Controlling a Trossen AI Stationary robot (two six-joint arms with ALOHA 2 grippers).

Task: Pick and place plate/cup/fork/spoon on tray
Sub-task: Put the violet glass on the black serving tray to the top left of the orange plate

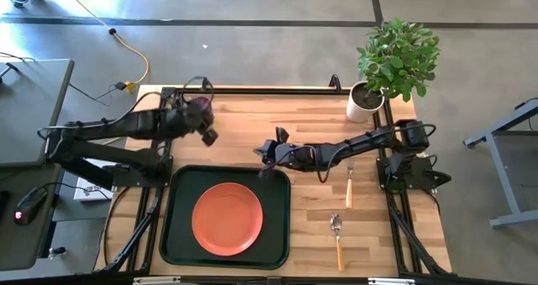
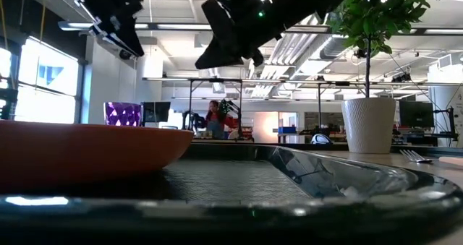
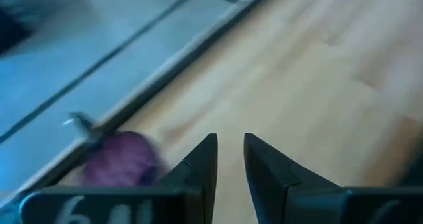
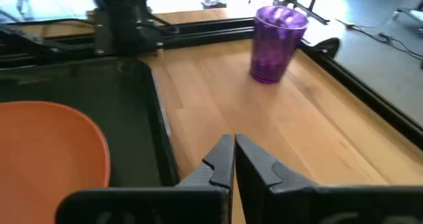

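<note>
High view: plate on tray, cup upright near table's far edge, left gripper beside it, jaws narrow, empty; right gripper jaws nearly closed, empty; sideways nudge could topple cup

A round orange-red plastic plate sits against a dark green-black rectangular tray on a pale striped wooden table. A translucent purple cylindrical cup, orange-handled silver fork and spoon, and a green plant in a white ribbed pot complete the palette.
</note>
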